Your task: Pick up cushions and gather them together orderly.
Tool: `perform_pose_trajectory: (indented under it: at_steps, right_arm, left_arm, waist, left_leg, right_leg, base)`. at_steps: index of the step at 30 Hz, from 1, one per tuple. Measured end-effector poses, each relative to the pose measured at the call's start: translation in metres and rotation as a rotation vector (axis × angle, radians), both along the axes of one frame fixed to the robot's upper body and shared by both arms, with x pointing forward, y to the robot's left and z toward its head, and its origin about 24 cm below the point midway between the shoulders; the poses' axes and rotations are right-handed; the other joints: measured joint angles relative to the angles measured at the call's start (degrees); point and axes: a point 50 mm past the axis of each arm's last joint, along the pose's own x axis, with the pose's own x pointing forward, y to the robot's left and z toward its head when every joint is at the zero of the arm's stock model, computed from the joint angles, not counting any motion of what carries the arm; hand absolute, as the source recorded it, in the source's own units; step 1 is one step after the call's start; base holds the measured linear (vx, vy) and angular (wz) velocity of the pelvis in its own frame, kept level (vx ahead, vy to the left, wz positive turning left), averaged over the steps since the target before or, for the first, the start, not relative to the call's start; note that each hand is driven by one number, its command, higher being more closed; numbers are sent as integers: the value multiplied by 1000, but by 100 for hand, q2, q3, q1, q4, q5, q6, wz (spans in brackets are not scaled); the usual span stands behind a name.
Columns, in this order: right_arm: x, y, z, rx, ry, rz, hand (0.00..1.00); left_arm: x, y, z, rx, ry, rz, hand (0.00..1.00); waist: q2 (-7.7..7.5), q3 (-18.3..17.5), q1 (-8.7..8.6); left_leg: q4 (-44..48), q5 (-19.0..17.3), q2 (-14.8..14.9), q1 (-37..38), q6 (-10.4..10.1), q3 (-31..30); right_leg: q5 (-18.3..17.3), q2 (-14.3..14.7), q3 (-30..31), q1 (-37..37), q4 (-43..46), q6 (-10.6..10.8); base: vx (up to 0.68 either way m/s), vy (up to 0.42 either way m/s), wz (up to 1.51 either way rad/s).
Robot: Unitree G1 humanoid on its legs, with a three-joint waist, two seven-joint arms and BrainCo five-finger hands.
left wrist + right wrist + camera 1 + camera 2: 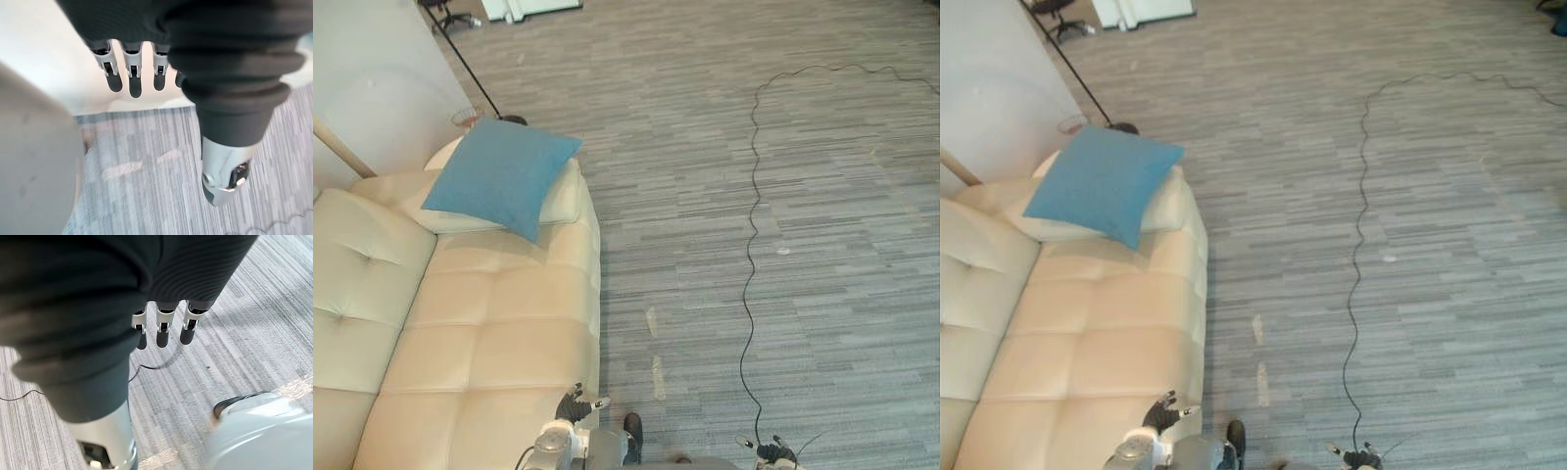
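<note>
A blue cushion (504,173) leans on a cream cushion (560,199) at the far end of the cream sofa (489,333), against its armrest. My left hand (576,404) hangs low by the sofa's near front corner, fingers (133,73) straight and holding nothing. My right hand (771,451) shows at the bottom edge over the carpet, fingers (164,328) relaxed and empty. Both hands are far from the cushions.
Grey striped carpet (822,245) stretches to the right of the sofa. A white wall (372,78) stands behind the sofa's far end. A black stand leg (470,64) slants down to the floor beside the cushions. Chair wheels (450,15) show at the top.
</note>
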Motion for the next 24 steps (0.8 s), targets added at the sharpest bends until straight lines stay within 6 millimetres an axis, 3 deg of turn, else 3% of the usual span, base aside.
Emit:
perform_pose_trajectory:
  at_steps: [1, 2, 3, 5, 6, 7, 8, 9, 10, 11, 12, 14, 16, 17, 18, 20, 22, 23, 24]
  right_arm:
    - [0, 0, 0, 2, -3, -6, 0]
    - [-2, 0, 0, 3, -1, -13, 0]
    - [-3, -2, 1, -5, -6, -17, 0]
    - [3, -6, 4, -21, -33, -12, 0]
    - [8, -8, 5, -26, -48, -6, 0]
    - [15, -9, 8, -33, -75, 3, 0]
    - [18, -9, 9, -36, -85, 5, 0]
    - [22, -7, 9, -30, -90, 17, 0]
    - [21, -5, 9, -25, -85, 25, 0]
    - [22, -7, 9, -28, -83, 28, 0]
    - [25, -10, 11, -38, -91, 29, 0]
    - [28, -13, 12, -42, -95, 30, 0]
    - [25, -13, 11, -39, -92, 21, 0]
    - [21, -10, 10, -30, -83, 23, 0]
    - [14, -8, 7, -22, -67, 25, 0]
    - [11, -9, 7, -20, -61, 13, 0]
    - [8, -10, 7, -22, -58, -4, 0]
    - [6, -10, 6, -21, -53, -10, 0]
    - [3, -10, 5, -20, -47, -18, 0]
  left_arm:
    - [-1, 1, 0, 4, 4, -2, 0]
    - [-3, 1, -2, 9, 16, -13, 0]
    - [-2, 1, -2, 16, 18, -29, 0]
    - [0, -1, -1, 17, 13, -38, 0]
    - [2, -1, 0, 19, 7, -40, 0]
    - [4, 0, 1, 20, 0, -41, 0]
    - [5, -1, 1, 20, -2, -41, 0]
    - [2, 1, 0, 23, 5, -40, 0]
    - [0, 2, -1, 26, 10, -40, 0]
    - [-3, -3, -3, 13, 27, -37, 0]
    - [-5, -10, -4, -7, 33, -45, 0]
    - [-2, -19, -4, -20, 33, -55, 0]
    - [1, -22, -2, -35, 21, -36, 0]
    - [0, -23, -3, -46, 25, -16, 0]
    - [0, -23, -2, -53, 17, -13, 0]
    - [2, -21, -1, -51, -1, -6, 0]
    - [5, -20, 1, -52, -21, -2, 0]
    - [5, -20, 2, -51, -24, -4, 0]
    - [6, -21, 2, -52, -27, -8, 0]
  waist:
    - [-34, 20, -19]
    - [-51, 32, -44]
    - [-7, 52, -87]
    - [73, 83, -95]
    - [97, 81, -99]
    - [147, 99, -114]
    - [155, 117, -143]
    - [59, 134, -159]
    - [-39, 111, -161]
    - [109, 152, -147]
    - [237, 128, -149]
    - [238, 151, -221]
    - [282, 207, -302]
    - [239, 265, -360]
    - [259, 294, -319]
    - [257, 307, -301]
    - [240, 320, -294]
    - [228, 320, -289]
    - [228, 325, -280]
  left_leg:
    - [-27, -47, -42, 166, 11, -40]
    - [-152, -111, -73, 515, 38, -169]
    - [-380, -112, -27, 978, 37, -370]
    - [-488, -112, 144, 1302, 36, -463]
    - [-485, -113, 257, 1387, 35, -474]
    - [-485, -186, 417, 1463, -92, -484]
    - [-489, -256, 509, 1529, -209, -485]
    - [-498, -408, 571, 1674, -440, -477]
    - [-497, -486, 541, 1739, -549, -479]
    - [-485, -607, 692, 1878, -655, -544]
    - [-426, -555, 817, 1833, -640, -550]
    - [-40, -336, 864, 1814, -803, -632]
    - [1249, -75, 990, 1415, -1131, -652]
    - [2403, 420, 1075, 923, -1149, -628]
    - [3677, 420, 1308, 346, -921, -396]
    - [4189, 154, 1510, -117, -668, 60]
    - [3834, -120, 1558, -524, -524, 546]
    - [3164, -197, 1450, -596, -555, 695]
    - [1778, -187, 1176, -656, -582, 781]
  right_leg:
    - [47, -105, -36, -202, 588, 139]
    - [23, -278, -220, -383, 1316, 37]
    - [-92, -484, -564, -483, 1501, -370]
    - [-167, -609, -916, -664, 1073, -670]
    - [-150, -664, -1071, -854, 569, -704]
    - [31, -649, -1076, -1149, -103, -731]
    - [257, -642, -1062, -1284, -467, -739]
    - [1003, -649, -905, -1474, -1451, -742]
    - [1581, -664, -759, -1503, -1886, -766]
    - [2060, -515, -761, -1463, -1841, -996]
    - [1928, -386, -730, -1460, -1764, -1039]
    - [1445, -331, -767, -1479, -1329, -1193]
    - [1129, -206, -822, -1126, -1315, -1282]
    - [1006, -181, -909, -810, -1450, -1313]
    - [858, -87, -941, -377, -1668, -1447]
    - [783, -61, -961, -18, -1861, -1447]
    - [728, -94, -992, 406, -2173, -1354]
    - [747, -154, -1047, 583, -2293, -1305]
    - [668, -218, -1081, 767, -2399, -1213]
  base:
    - [610, 22, 38]
    - [534, -55, 44]
    - [528, -82, 40]
    - [431, -116, 29]
    - [522, -198, 29]
    - [430, -193, 26]
    - [529, -276, 23]
    - [367, -235, 14]
    - [603, -376, -1]
    - [503, -311, -18]
    - [570, -356, -20]
    - [365, -249, -7]
    - [391, -283, 15]
    - [363, -244, 11]
    - [285, -169, 1]
    - [253, -110, -7]
    - [259, -44, 3]
    - [378, 44, 12]
    - [275, 57, 12]
